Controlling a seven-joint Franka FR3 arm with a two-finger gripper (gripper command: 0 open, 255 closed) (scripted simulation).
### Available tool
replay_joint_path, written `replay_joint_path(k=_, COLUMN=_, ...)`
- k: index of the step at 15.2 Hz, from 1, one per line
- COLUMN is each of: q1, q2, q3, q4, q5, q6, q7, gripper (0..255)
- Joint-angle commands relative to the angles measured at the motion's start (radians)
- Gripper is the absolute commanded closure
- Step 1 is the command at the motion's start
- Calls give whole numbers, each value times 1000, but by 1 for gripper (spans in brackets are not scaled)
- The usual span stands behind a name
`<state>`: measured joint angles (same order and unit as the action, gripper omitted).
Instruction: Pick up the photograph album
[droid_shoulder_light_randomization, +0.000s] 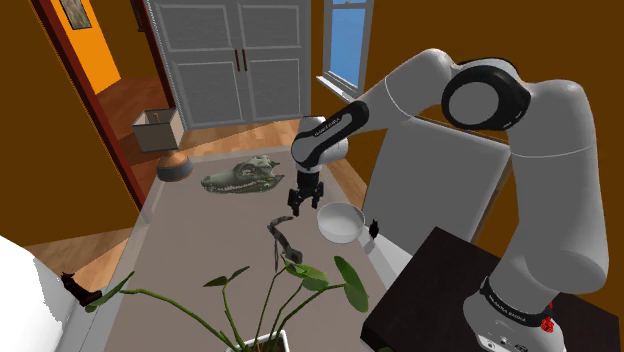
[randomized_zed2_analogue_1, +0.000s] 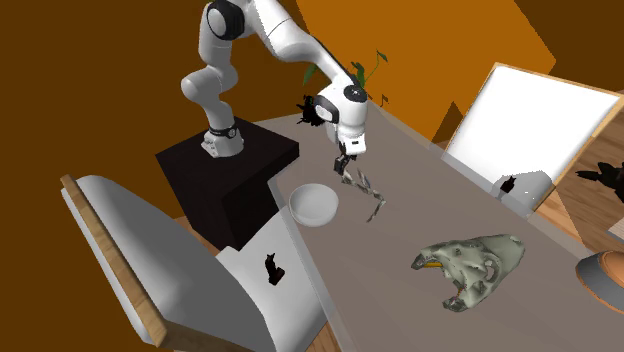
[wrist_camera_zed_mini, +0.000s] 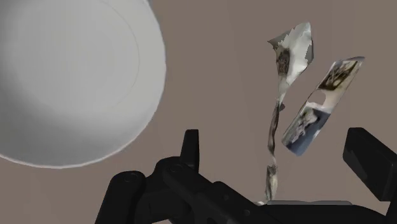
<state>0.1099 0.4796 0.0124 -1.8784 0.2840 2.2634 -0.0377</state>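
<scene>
Two fingers of the black gripper stand wide apart, empty, over the thin crumpled photo-printed album near the round white bowl; grasping and lifting seemingly remain.

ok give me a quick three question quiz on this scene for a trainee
1. True or false: the gripper is shut on the photograph album.
2. What stands beside the album on the table? a) white bowl b) red mug c) glass bottle
3. Fill in: the skull-shaped object lies ____ from the stand than the bowl does.
Key: 1 false, the gripper is open; 2 a; 3 farther.
</scene>
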Motion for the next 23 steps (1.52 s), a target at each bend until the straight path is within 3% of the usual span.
replay_joint_path(k=1, q1=-1, q2=71, q3=11, q4=65, q5=15, q6=6, q7=-5, gripper=0)
replay_joint_path(k=10, q1=13, q2=444, q3=53, q4=500, q5=41, q6=-51, q7=22, gripper=0)
replay_joint_path(k=20, q1=13, q2=525, q3=56, q4=538, q5=44, q6=-8, q7=7, gripper=0)
replay_joint_path(k=21, q1=13, q2=525, q3=56, q4=536, q5=44, q6=-8, q7=6, gripper=255)
replay_joint_path(k=23, q1=12, q2=525, q3=56, q4=536, q5=44, q6=-7, q7=6, gripper=255)
